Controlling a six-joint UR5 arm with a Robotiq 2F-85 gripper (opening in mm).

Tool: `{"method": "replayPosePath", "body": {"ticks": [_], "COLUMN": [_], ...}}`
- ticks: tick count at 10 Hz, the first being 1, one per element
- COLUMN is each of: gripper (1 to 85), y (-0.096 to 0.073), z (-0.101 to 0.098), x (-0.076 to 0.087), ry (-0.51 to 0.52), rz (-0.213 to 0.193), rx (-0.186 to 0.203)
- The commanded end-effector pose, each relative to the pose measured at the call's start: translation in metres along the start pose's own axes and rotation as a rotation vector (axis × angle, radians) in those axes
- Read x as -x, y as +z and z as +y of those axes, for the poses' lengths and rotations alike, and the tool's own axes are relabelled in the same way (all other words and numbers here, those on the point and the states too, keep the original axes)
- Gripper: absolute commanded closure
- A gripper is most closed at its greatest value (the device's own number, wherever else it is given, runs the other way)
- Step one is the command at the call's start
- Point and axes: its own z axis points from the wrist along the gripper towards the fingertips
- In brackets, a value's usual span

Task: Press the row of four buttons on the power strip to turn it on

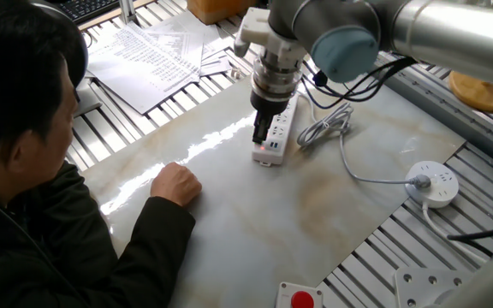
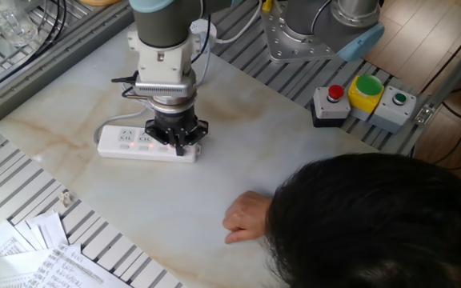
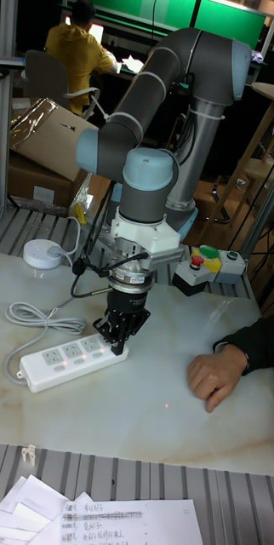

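The white power strip (image 1: 279,120) (image 2: 126,142) (image 3: 59,361) lies flat on the marble table. Its row of four buttons (image 3: 84,358) runs along one long edge, and small red lights glow there. My gripper (image 1: 260,135) (image 2: 181,147) (image 3: 117,347) points straight down with its dark fingertips together, shut. The tips rest on the strip near the end with the blue USB ports, at the last button of the row. The gripper body hides that end of the strip in the other fixed view.
A person's fist (image 1: 176,182) (image 2: 245,216) (image 3: 216,371) rests on the table close to the strip. The coiled white cable (image 1: 324,125) (image 3: 37,318) leads to a round socket puck (image 1: 433,184) (image 3: 42,253). A control button box (image 2: 363,99) and papers (image 1: 148,53) sit at the table's edges.
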Motion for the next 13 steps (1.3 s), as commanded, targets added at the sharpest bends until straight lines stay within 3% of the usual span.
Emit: {"method": "replayPosePath", "body": {"ticks": [1,2,5,6,7,9,11,13], "gripper": [84.7,84.7,84.7,84.7,84.7,84.7,84.7,84.7], "y": [0.015,0.015,-0.035,-0.055,-0.069,-0.071,-0.072,-0.081], "z": [-0.002,-0.001,-0.017,-0.032,-0.043,-0.049,-0.055,-0.061], "x": [0.002,0.0,-0.02,-0.032,-0.035,-0.021,0.007,0.026], "ry": [0.001,0.006,-0.023,-0.05,-0.041,0.036,0.15,0.228], "rz": [-0.048,-0.055,-0.01,0.034,0.066,0.069,0.044,0.045], "rx": [0.004,0.012,0.066,0.058,0.038,0.019,-0.008,-0.061]}}
